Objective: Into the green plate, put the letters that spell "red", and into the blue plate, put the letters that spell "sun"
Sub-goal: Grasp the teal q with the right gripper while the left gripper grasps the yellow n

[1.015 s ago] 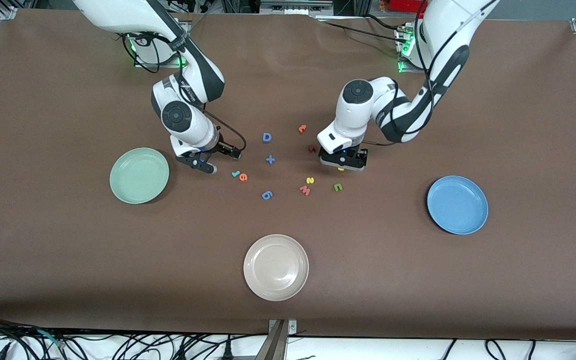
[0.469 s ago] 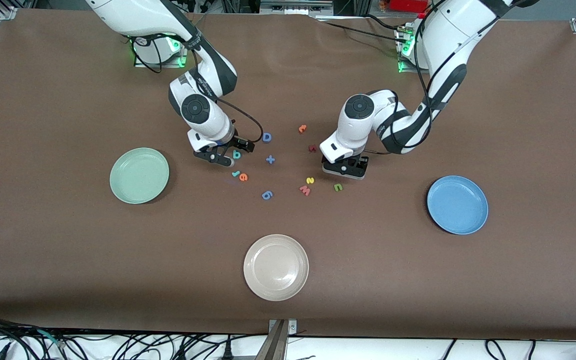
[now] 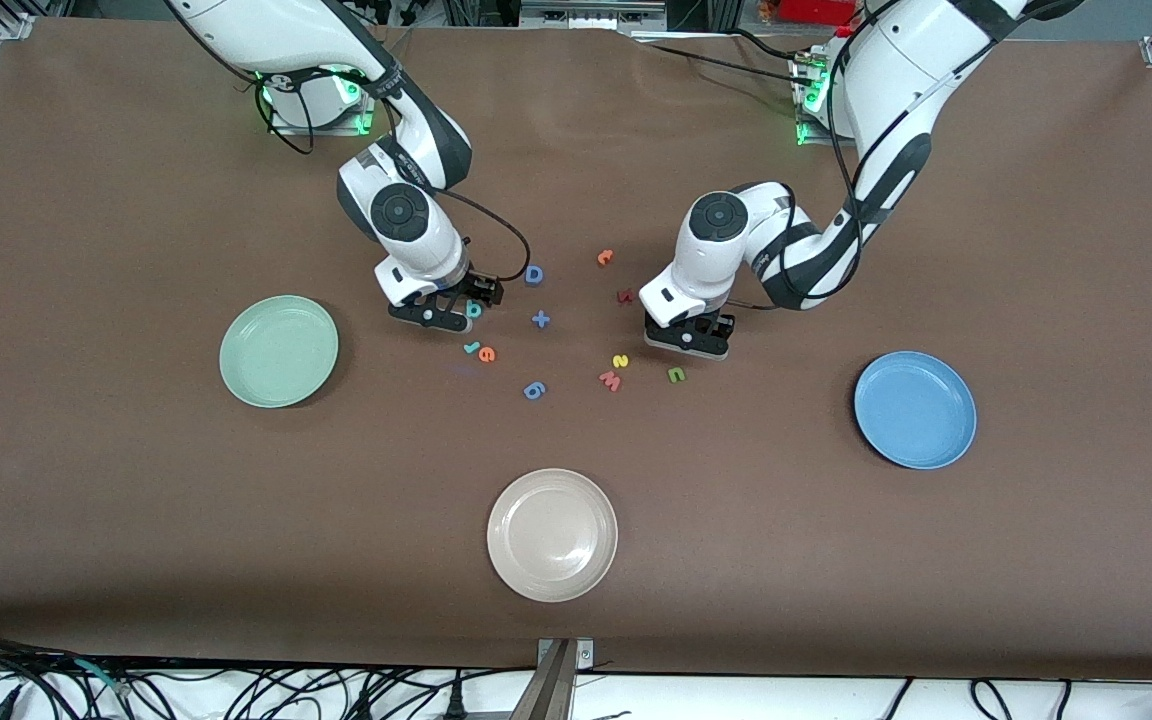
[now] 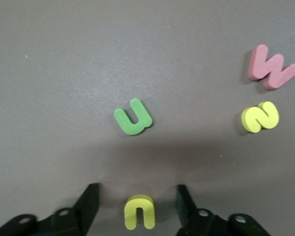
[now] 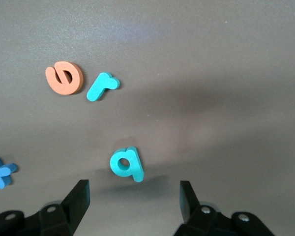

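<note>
Hovering low, the left gripper (image 4: 135, 199) straddles the small yellow foam "u" (image 4: 139, 212) with fingers apart, untouching; the green foam "n" (image 4: 133, 117) lies just beside. The right gripper (image 5: 132, 196), equally parted, frames the teal foam "b" (image 5: 127, 164) on the brown table (image 3: 136, 500).

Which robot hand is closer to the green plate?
Right. The right hand is low beside the green plate, over a teal letter. The left hand is near the blue plate.
</note>
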